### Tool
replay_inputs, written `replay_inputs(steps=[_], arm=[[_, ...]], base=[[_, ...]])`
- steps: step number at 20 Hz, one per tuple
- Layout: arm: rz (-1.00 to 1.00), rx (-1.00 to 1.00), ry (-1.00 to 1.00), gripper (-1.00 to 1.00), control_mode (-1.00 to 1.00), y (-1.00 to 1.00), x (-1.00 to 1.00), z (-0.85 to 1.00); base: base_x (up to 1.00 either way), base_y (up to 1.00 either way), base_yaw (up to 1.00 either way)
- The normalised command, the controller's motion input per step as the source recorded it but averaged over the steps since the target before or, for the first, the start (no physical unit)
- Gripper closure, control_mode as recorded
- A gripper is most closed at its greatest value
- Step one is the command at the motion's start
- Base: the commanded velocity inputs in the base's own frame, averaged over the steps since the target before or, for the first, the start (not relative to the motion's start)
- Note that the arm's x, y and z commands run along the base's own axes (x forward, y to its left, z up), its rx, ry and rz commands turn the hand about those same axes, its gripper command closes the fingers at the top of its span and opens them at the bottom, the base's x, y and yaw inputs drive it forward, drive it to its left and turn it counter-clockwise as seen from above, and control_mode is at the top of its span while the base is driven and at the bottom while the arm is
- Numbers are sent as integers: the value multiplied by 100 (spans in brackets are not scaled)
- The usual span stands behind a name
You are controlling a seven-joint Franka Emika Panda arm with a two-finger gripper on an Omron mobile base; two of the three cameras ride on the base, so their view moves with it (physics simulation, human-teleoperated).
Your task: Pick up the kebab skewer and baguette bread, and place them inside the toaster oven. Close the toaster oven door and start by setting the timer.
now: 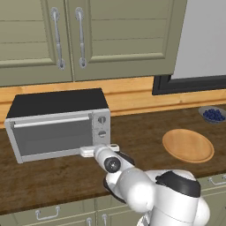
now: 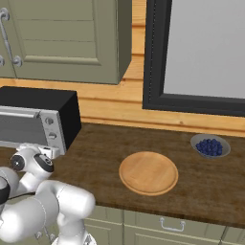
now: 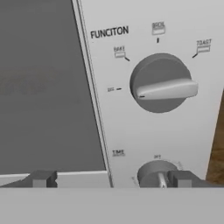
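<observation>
Your gripper (image 3: 109, 179) sits jaws wide, holding nothing, right up at the toaster oven (image 1: 57, 123) control panel. One fingertip (image 3: 183, 178) is just beside the lower time knob (image 3: 156, 173); the function knob (image 3: 161, 84) sits above it, pointer at off. The toaster oven door (image 1: 52, 134) is shut, left of the panel. Farther right on the counter (image 2: 100, 148) you've got a wooden plate (image 2: 148, 173), then a bowl of blueberries (image 2: 210, 145). Skewer and baguette: can't tell where.
</observation>
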Motion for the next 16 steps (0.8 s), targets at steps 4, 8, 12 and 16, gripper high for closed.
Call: replay_inputs(steps=[4,8,12,16], arm=[[2,0,0,-100,-100,-38,0,-33],[3,0,0,-100,-100,-30,1,-32],[2,0,0,-100,-100,-17,8,-29],[4,0,0,-100,-100,-29,21,-23]], base=[[0,0,0],[0,0,0],[0,0,0],[0,0,0]])
